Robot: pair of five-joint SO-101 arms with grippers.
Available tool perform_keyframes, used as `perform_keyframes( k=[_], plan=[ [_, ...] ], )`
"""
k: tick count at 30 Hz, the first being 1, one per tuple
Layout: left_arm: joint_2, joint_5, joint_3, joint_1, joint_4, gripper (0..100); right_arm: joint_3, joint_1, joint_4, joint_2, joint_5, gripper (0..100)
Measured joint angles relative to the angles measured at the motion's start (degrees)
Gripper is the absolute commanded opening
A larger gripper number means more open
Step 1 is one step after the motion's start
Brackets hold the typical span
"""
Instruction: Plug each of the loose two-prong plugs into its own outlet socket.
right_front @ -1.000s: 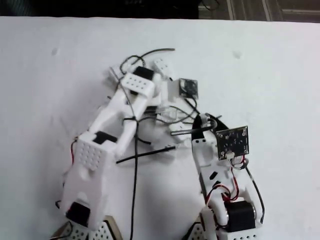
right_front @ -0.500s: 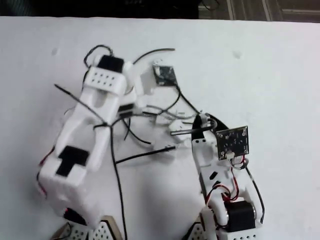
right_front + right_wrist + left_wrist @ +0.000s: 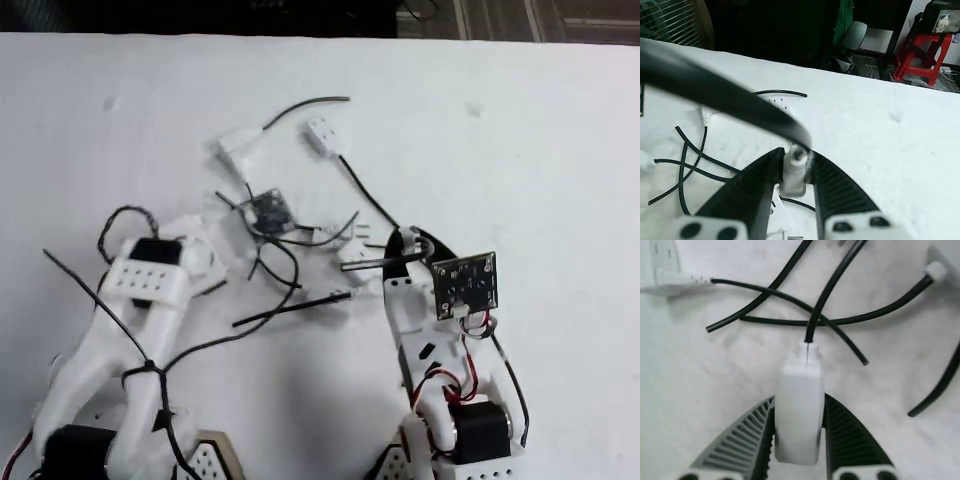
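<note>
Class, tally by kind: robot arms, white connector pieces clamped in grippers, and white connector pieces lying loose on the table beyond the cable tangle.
Arms: 2
Clamped connector pieces: 2
Loose connector pieces: 2
Total: 6

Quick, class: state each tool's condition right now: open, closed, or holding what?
Left tool: closed on the white corded block.
Right tool: closed on the small white connector.

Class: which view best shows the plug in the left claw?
Left wrist view: the plug sits close up, gripped in the left claw. From the high view, the wrist camera largely hides it; the right wrist view leaves it unclear.
</note>
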Motion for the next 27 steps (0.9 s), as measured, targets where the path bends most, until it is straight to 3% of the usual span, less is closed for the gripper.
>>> perform_keyframes(
  k=[6, 13, 27],
  plan=[
    [1.8, 2.4, 3.0, -5.5, -3.9, 3, 0.0, 0.0, 0.0, 0.0, 0.0, 1.7],
    [-0.7, 3.3, 8.1, -4.7, 0.4, 24, 0.0, 0.0, 0.0, 0.0, 0.0, 1.7],
    [-30.4, 7.6, 13.6, -6.2, 8.9, 22, 0.0, 0.0, 0.0, 0.0, 0.0, 1.7]
  ],
)
